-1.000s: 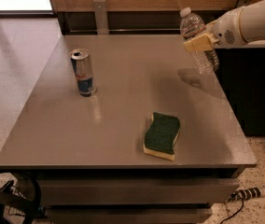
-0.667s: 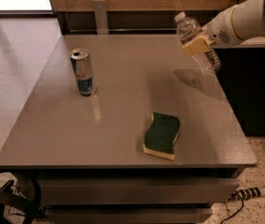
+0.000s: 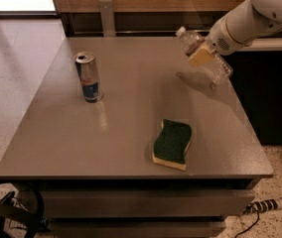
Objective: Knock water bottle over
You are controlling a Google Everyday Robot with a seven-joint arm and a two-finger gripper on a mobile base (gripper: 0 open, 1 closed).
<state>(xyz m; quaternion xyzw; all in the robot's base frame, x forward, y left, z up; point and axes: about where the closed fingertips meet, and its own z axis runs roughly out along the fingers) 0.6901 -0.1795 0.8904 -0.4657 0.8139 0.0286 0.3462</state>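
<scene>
The water bottle (image 3: 215, 67) is clear ribbed plastic with a white cap (image 3: 180, 32). It leans steeply over the far right part of the grey table (image 3: 131, 128), cap up and to the left, base low near the right edge. My gripper (image 3: 201, 57) reaches in from the upper right on the white arm (image 3: 250, 16) and holds the bottle's middle between its fingers. The bottle's shadow falls on the table just beneath it.
A silver-and-blue drink can (image 3: 88, 77) stands upright at the table's left. A green-and-yellow sponge (image 3: 172, 144) lies near the front middle. A dark counter (image 3: 275, 83) stands close to the table's right edge. A power strip (image 3: 267, 205) and cables lie on the floor.
The arm has moved left and lower with the gripper holding the bottle. The bottle has tipped much further, its cap swinging left. Can and sponge have not moved.
</scene>
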